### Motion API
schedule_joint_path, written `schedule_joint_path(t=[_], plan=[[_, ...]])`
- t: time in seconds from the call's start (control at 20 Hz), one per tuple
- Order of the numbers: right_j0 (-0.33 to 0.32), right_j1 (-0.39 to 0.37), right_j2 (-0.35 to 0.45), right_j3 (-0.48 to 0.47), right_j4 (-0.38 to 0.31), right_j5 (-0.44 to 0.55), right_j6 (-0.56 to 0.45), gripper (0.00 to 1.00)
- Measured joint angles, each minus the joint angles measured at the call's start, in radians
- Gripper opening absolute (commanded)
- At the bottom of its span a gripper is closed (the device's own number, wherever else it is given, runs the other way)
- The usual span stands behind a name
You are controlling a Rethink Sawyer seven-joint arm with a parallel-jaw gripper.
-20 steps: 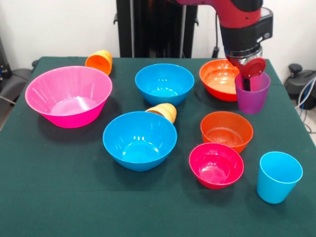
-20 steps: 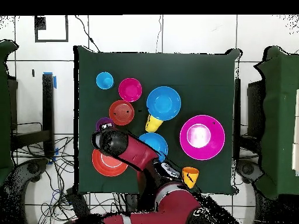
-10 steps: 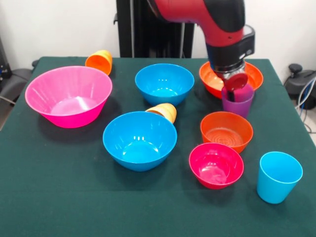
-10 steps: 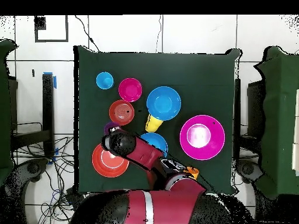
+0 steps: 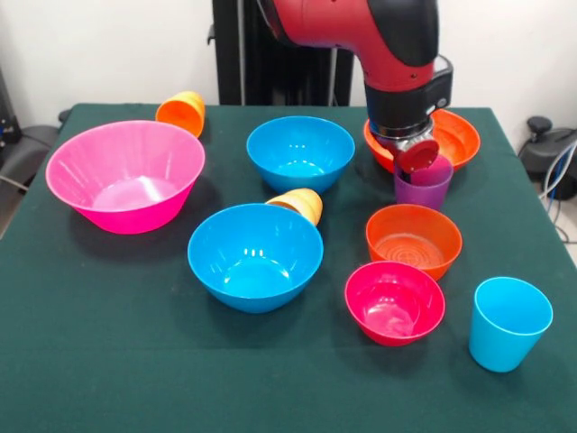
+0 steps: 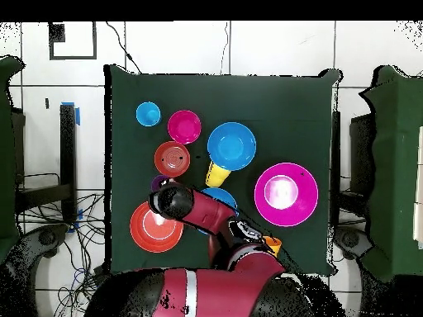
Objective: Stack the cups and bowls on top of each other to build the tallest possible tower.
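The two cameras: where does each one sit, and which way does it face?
Front view: across the table, facing the robot; the arm comes down to the purple cup.
Overhead view: above the table, looking straight down; the arm covers the bottom.
Both show the pink bowl and the light blue cup.

A robotics lab: a red and black robot arm (image 5: 379,36) on a black pedestal stands at a desk covered in dark green cloth (image 5: 108,343), with a plain white wall behind. From above, the floor is pale tile with dark grid lines (image 6: 248,49), loose black cables (image 6: 74,248) trail beside the desk, and more green-topped desks (image 6: 396,165) flank it
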Motion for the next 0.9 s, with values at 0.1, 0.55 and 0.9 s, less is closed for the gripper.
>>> schedule_joint_path(t=[0.1,0.55,0.9], plan=[[-0.002,0.001,0.000,-0.002,-0.008,0.000,0.000,0.00],[0.025,-0.028,-0.040,-0.004,-0.020,0.046,0.000,0.00],[0.103,-0.103,-0.138,-0.023,-0.021,0.232,0.000,0.00]])
